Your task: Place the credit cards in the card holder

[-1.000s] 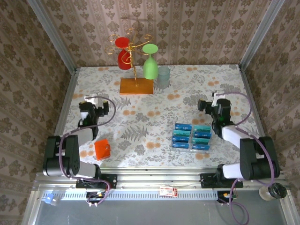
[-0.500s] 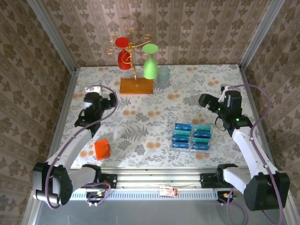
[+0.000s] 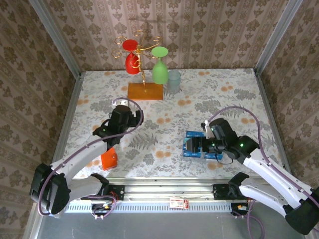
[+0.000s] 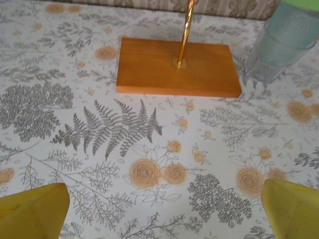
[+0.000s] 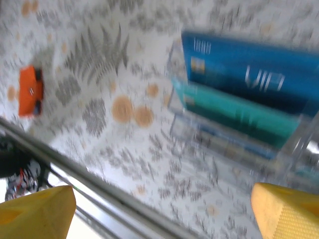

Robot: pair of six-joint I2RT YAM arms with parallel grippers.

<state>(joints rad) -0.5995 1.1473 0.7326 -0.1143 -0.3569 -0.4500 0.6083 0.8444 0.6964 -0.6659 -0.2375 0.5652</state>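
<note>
While the top view a second ago has both arms already out over the table, it now has them stretched in further. The right gripper [image 3: 195, 145] has travelled left and toward the near edge and hangs directly above the clear rack [image 3: 220, 158] that holds the credit cards [image 3: 191, 135]. The left gripper [image 3: 130, 117] has swung toward the middle of the cloth, pointing at the wooden base [image 3: 145, 91] of the glass stand. The card holder [image 3: 107, 159] lies shut near the front left edge, partly under the left forearm and well apart from the rack.

In the left wrist view, the two yellow fingertips [image 4: 35, 211] sit at opposite bottom corners, so that pincer stands wide with nothing in it; ahead are the wooden base and a pale tumbler [image 4: 284, 42].

The right wrist view is blurred by motion, yet its fingertips [image 5: 286, 211] are likewise far apart and hold nothing. A blue card and a teal one stand upright in the rack just beyond them, and the orange card holder shows small at the far left.

My reading is that the right arm is starting its reach for a first card, with every card still in the rack. The left arm has passed over the closed holder, which will presumably need opening before any card goes in.
</note>
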